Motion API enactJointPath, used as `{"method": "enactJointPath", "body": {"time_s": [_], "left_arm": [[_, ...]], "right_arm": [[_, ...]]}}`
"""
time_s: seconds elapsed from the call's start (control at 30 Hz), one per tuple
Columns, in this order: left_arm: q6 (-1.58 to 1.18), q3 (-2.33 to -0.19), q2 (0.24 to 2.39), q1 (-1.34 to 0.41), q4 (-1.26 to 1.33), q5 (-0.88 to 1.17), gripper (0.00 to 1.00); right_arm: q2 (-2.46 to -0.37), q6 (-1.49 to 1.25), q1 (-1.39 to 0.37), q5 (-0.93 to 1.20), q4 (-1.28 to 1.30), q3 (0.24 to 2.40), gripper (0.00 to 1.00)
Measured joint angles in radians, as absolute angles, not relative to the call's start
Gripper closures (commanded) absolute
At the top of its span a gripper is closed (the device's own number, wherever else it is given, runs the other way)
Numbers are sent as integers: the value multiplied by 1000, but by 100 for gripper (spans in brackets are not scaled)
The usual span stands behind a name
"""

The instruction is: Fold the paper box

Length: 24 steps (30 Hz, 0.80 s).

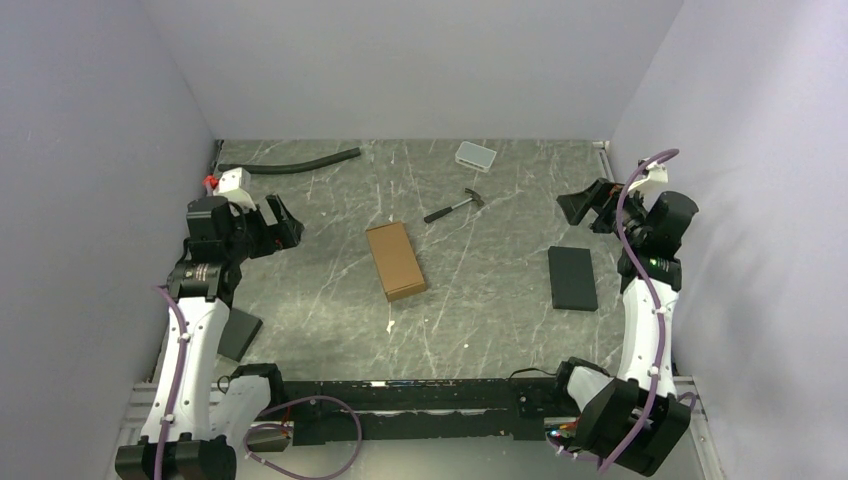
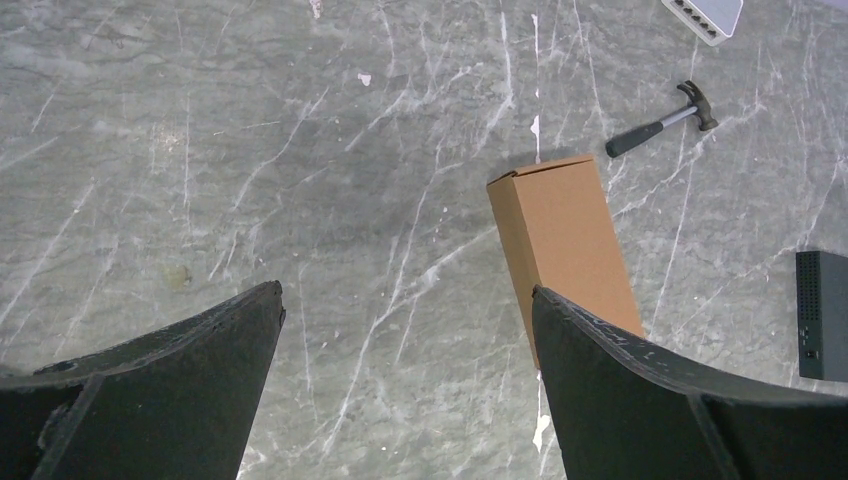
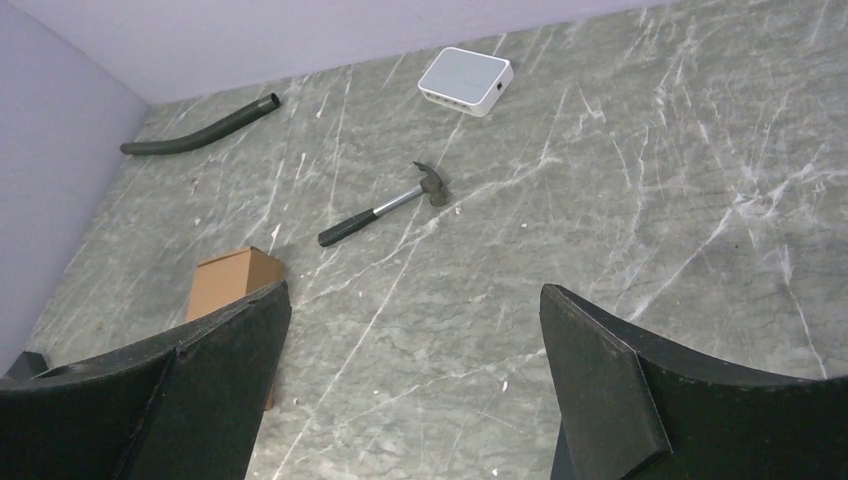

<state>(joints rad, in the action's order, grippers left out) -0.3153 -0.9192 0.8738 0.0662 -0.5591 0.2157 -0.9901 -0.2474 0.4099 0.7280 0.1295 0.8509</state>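
brown paper box [image 1: 395, 260], grey marbled table [image 1: 480, 320]

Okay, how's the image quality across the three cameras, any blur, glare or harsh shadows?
Top view: even soft light, the paper box casts hardly any shadow. Left wrist: box sharp, near fingers dark and featureless. Right wrist: hammer crisp, no glare.

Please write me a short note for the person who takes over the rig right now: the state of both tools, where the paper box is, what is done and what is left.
Tools: the left tool is open and empty, hanging over the table to the left of the paper box and not touching it. The right tool is open and empty, at the right side, apart from the box.
Box: it lies flat in the middle of the table, just short of the hammer.
Done: it is already an oblong carton, and its far end looks closed.
Left: check the near end, which looks closed in the top view, and tuck it in if it is open.
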Motion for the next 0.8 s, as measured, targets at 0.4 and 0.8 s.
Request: {"method": "enactJointPath", "body": {"time_s": [0.4,0.8], "left_arm": [[-315,-919,874,66,-559,224,1],[-315,-919,874,66,-559,231,1]], "right_arm": [[-1014,-249,410,707,131,851,0],[-1019,-255,410,685,134,851,0]]}}
